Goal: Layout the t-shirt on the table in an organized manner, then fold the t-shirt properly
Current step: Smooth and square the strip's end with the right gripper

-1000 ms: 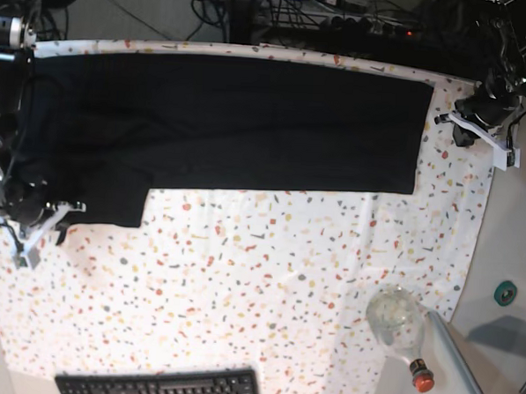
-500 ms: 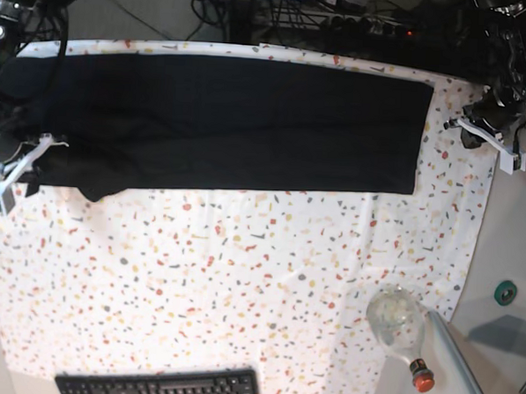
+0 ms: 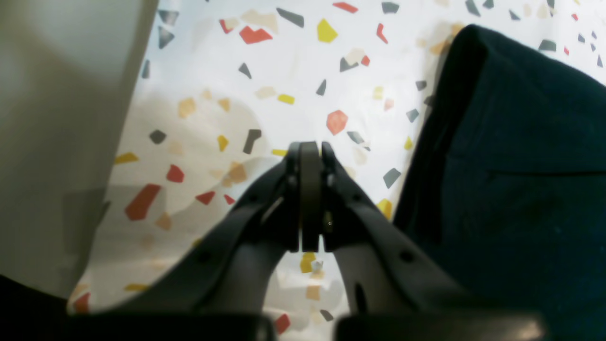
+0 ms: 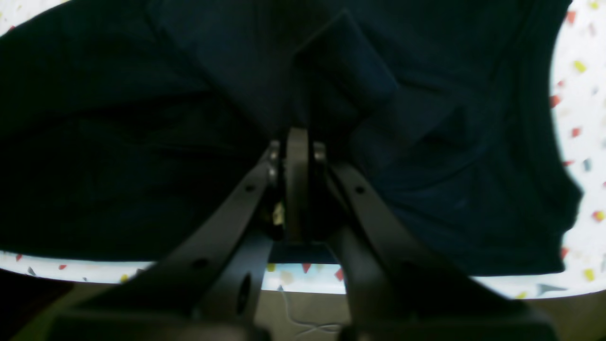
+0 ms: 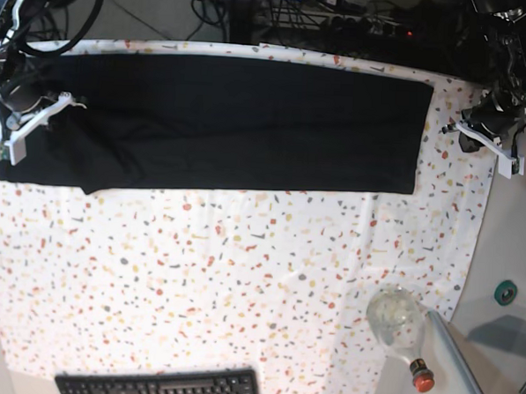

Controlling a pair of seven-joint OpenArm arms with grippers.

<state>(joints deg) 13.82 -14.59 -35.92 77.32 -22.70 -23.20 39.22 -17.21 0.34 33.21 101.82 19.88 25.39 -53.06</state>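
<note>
So:
- Left wrist: left pincer [image 3: 310, 156] closed on nothing, over bare counter [image 3: 293, 71], beside the shirt [image 3: 521, 156] edge.
- Right wrist: right pincer [image 4: 296, 142] clamped on shirt fabric.
- Base: shirt lies as a long band along the counter's far edge.

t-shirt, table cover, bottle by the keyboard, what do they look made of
t-shirt: soft black knit fabric, matte; it creases and drapes. Table: apparently a white cloth with printed terrazzo flecks; faint wrinkles show. Bottle: clear glass or plastic, can't tell which; see-through body, glinting, red cap.
</note>
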